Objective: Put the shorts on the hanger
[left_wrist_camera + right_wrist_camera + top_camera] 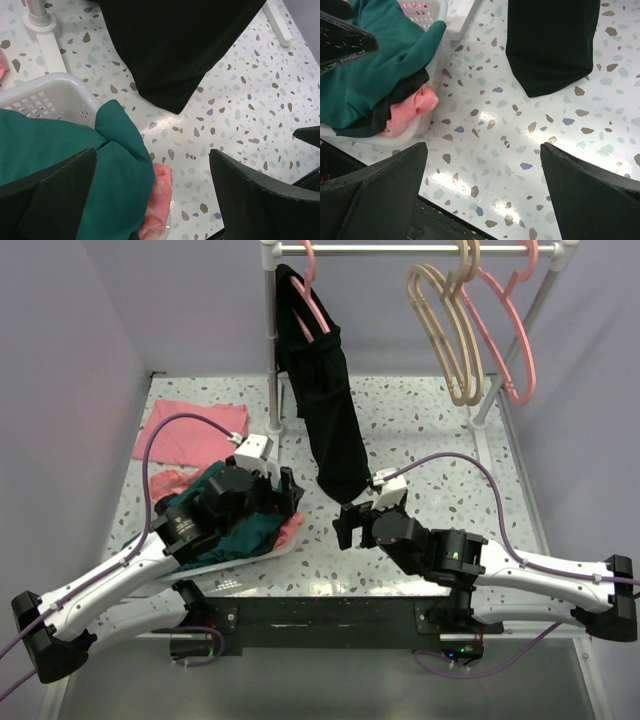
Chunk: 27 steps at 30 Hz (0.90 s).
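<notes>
The dark teal shorts (255, 532) lie bunched in a white basket (60, 90) at the left of the table. They also show in the left wrist view (60, 150) and the right wrist view (375, 65). My left gripper (152, 195) is open just above the shorts at the basket's right edge, with one finger over the fabric. It holds nothing. My right gripper (482, 190) is open and empty above bare table, right of the basket. The tan hanger (445, 335) hangs on the rail at the back right.
A long black garment (325, 390) hangs from a pink hanger on the rack, its hem near the table between the arms. Pink hangers (510, 330) hang beside the tan one. Pink cloths lie on the table (190, 430) and in the basket (159, 192).
</notes>
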Each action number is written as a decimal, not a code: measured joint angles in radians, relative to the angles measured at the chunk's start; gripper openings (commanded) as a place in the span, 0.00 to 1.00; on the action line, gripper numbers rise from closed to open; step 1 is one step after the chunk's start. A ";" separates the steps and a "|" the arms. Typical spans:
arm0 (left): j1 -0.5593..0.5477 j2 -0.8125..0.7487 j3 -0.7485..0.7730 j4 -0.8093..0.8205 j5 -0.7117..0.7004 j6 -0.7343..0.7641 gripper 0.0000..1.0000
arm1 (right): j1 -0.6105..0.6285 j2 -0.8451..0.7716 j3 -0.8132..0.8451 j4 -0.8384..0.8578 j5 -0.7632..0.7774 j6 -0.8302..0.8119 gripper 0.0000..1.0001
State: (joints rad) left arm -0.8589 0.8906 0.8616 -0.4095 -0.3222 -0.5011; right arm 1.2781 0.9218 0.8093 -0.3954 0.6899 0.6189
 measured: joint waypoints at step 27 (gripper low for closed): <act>0.006 0.033 0.110 -0.499 -0.265 -0.314 0.89 | -0.078 0.119 0.000 -0.006 -0.196 -0.018 0.98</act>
State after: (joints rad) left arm -0.8528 0.9234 0.9718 -0.9085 -0.5873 -0.8154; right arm 1.2003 1.0412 0.8097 -0.4015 0.4938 0.6010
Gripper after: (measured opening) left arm 0.907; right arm 0.985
